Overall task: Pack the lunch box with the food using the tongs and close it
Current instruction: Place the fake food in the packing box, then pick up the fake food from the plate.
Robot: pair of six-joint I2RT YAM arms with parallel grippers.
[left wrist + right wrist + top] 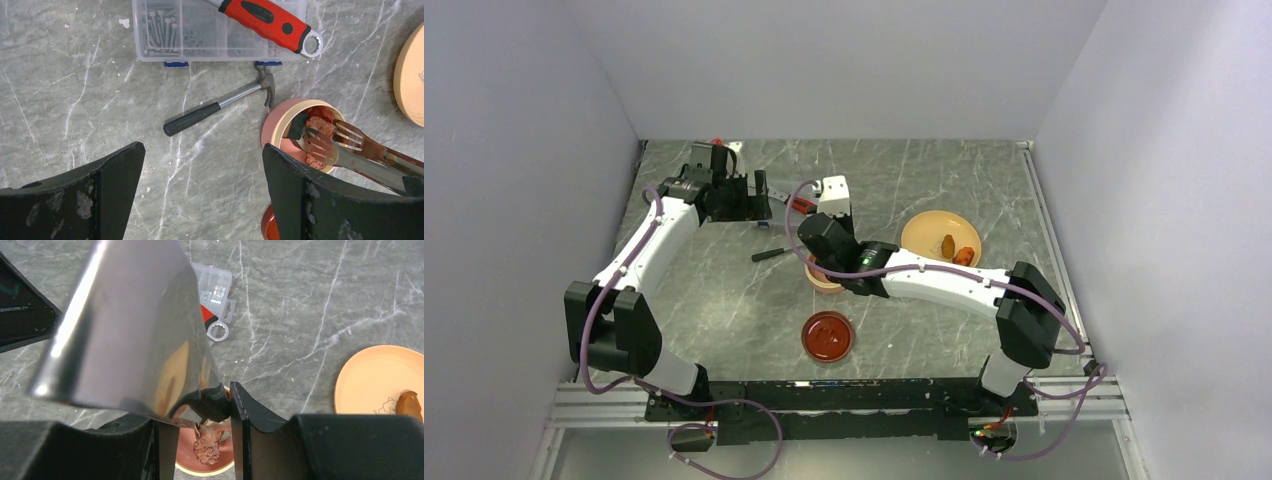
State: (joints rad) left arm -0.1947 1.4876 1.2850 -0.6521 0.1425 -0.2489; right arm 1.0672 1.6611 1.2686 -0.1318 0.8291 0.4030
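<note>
Nearest, the dark red lid [828, 336] lies on the table [724, 300]; beyond it the right arm [944, 282] bends across centre, right gripper [200, 415] jaws clenched on the tongs [345, 140], tips inside the lunch box [272, 125]. Farther left, the outstretched left gripper [202, 150] hovers, jaws released, near a hammer [220, 105].

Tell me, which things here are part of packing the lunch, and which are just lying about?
In the job: small round pink-lined tub; dark red round lid; long grey metal tongs; brown and orange food pieces on the flat yellow plate.
Lying about: black-handled hammer; clear plastic case of screws; red-handled wrench.
</note>
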